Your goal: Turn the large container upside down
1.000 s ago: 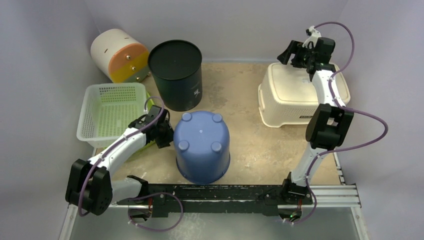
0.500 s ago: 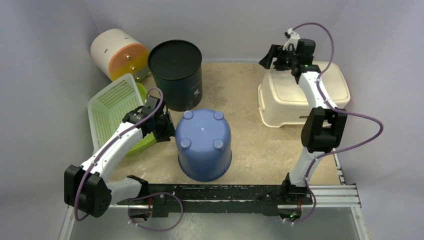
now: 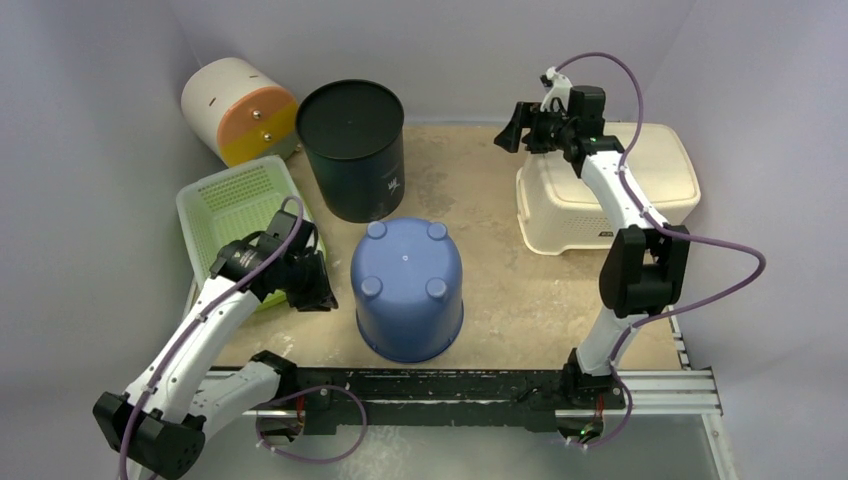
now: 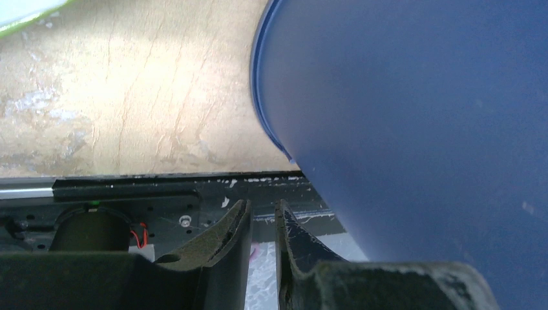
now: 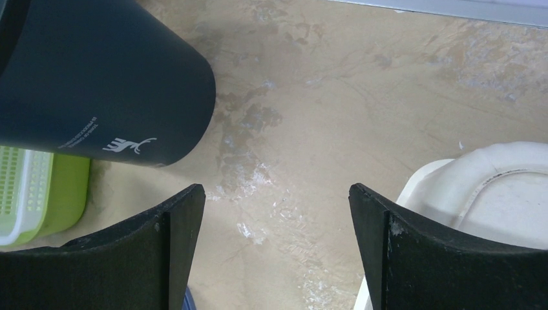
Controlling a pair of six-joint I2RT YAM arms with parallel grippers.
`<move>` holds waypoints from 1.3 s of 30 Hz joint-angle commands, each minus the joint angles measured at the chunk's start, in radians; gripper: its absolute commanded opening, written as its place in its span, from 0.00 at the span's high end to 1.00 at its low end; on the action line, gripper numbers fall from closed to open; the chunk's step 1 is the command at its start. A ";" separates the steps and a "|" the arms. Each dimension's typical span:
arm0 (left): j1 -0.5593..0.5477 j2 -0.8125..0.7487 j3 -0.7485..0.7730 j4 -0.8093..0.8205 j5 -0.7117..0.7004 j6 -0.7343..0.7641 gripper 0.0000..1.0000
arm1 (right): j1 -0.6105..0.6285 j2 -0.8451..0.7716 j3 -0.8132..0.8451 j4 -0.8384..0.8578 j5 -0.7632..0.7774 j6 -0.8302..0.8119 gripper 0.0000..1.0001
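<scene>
The large container (image 3: pixel 405 290) is a blue tub standing mouth-down mid-table, its four round feet on top. It fills the right of the left wrist view, where the blue wall (image 4: pixel 413 116) and its rim are close by. My left gripper (image 3: pixel 312 290) hangs just left of the tub, apart from it. Its jaws (image 4: pixel 263 205) are nearly together with a thin slit and nothing between them. My right gripper (image 3: pixel 512 130) is high at the back, open over bare table (image 5: pixel 276 190), holding nothing.
A black cylinder (image 3: pixel 352 150) stands behind the tub, also in the right wrist view (image 5: pixel 97 77). A green mesh basket (image 3: pixel 235 210) lies to the left, a white-and-orange drum (image 3: pixel 235 110) at the back left, a cream bin (image 3: pixel 610 190) at the right. The black rail (image 3: pixel 440 385) runs along the near edge.
My left gripper pulled back from the tub's side and its jaws narrowed. The green basket tipped up, then settled shifted. My right gripper swung left, off the cream bin.
</scene>
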 commanded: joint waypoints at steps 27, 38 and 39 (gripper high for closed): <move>-0.140 0.375 -0.026 0.729 0.022 -0.173 0.81 | 0.004 0.038 0.221 -0.027 -0.029 -0.003 0.14; -0.037 0.619 0.228 0.861 -0.014 -0.159 0.86 | 0.005 -0.107 0.192 -0.107 -0.046 -0.020 0.13; -0.038 0.606 0.235 0.830 -0.016 -0.132 0.86 | 0.004 -0.144 0.172 -0.114 -0.054 -0.023 0.13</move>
